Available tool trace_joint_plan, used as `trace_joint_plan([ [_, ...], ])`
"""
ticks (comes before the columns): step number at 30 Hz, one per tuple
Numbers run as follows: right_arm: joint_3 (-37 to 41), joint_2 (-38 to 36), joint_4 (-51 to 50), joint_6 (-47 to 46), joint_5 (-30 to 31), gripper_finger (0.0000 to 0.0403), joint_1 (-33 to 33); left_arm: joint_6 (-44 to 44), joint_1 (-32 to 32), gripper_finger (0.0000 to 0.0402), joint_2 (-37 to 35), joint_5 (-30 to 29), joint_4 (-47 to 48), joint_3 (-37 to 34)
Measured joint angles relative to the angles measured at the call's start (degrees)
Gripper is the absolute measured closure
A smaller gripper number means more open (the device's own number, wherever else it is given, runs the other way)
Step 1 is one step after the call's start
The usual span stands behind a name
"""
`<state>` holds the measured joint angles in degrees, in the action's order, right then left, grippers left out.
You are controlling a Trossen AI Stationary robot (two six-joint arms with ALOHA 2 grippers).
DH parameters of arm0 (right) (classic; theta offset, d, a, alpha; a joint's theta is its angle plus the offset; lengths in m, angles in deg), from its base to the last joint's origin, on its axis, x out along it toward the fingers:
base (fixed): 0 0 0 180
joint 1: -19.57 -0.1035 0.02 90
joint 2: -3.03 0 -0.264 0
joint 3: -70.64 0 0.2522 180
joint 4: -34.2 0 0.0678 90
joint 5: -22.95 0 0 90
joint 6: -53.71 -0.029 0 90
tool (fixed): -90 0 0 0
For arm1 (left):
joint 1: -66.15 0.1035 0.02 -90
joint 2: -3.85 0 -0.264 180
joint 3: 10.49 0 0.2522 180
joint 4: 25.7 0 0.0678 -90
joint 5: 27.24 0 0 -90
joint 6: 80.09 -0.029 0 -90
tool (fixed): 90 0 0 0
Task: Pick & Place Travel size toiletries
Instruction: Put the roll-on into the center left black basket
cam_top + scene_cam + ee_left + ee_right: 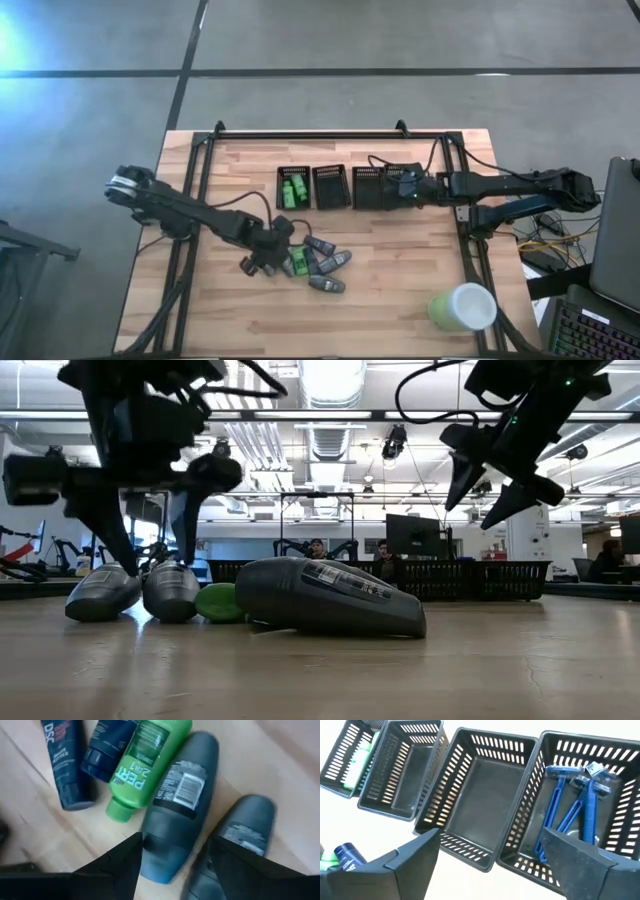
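A row of four black bins [345,187] stands along the far side of the wooden table [400,290], and everything else sits in relation to it. The right gripper [398,186] hangs over the right end of that row with its fingers spread wide and nothing between them; directly under it, the end bin [590,805] holds blue razors [572,812]. The bin next to that one [485,805] and the one after it [402,770] look empty in the right wrist view, while the bin at the left end of the row [293,187] holds green bottles [294,192]. In front of the row, nearer the table's front edge, the remaining toiletries lie in a loose heap [320,268]: grey bottles, dark blue tubes and a green bottle. The left gripper [268,258] is down at the left side of this heap, its fingers partly apart around the cap end of a grey bottle [180,805]; whether they press on it cannot be told. Touching that bottle lie a green shampoo bottle [145,765] on one side and a second grey bottle [240,840] on the other, with two dark blue tubes [65,760] beyond. A large pale green cup [462,307] lies well off from the row, by the table's front right corner.
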<state>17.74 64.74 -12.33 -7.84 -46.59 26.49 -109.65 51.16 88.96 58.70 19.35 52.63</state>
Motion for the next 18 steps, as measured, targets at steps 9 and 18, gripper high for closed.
trace_joint_plan([
  [9, 0.0, 0.2, 0.0, -1.4, 0.0, 0.0046, -1.3, -3.1, 0.2, 0.0172, 4.0, 1.8, -1.9, 0.2],
  [18, 0.0, 0.2, 0.0, -1.5, 0.0, 0.0044, -1.4, 2.7, 0.2, 0.0172, 4.8, 7.2, -4.8, 0.3],
])
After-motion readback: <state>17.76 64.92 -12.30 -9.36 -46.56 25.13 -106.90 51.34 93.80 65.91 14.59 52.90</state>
